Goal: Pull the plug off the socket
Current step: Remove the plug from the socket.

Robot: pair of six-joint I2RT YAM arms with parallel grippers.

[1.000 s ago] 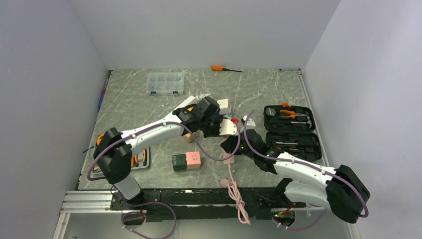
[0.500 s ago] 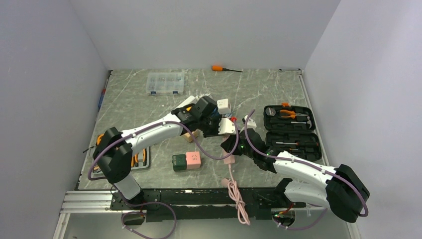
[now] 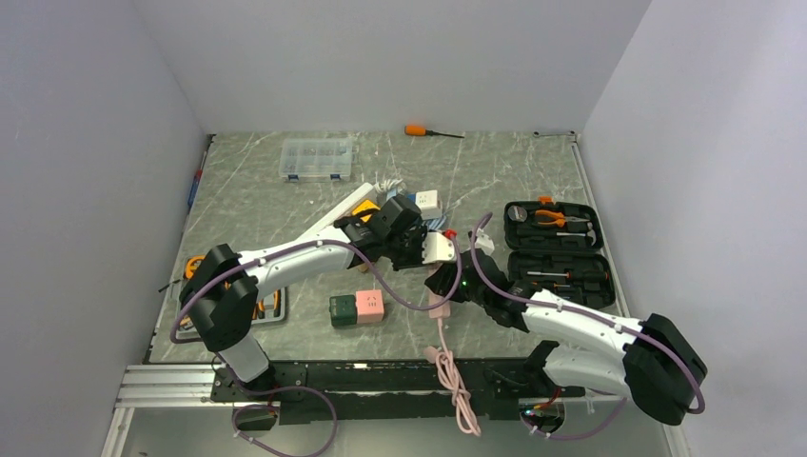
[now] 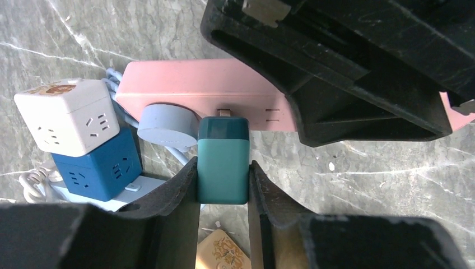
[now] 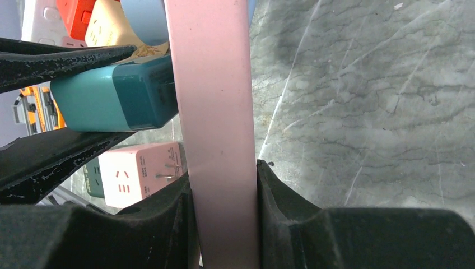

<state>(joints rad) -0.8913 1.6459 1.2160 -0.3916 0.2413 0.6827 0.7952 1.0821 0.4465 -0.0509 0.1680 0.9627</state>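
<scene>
- Left gripper (image 4: 223, 174): clamped tight on teal plug (image 4: 223, 154), mid-table.
- Right gripper (image 5: 224, 190): pinched shut on pink socket strip (image 5: 210, 84), bracing it.
- Plug-wise: stuck out square from strip's left side, so probably needed a straight pull leftward.

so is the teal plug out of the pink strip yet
Not fully: a prong shows between the teal plug and the pink strip, reaching into it.
</scene>
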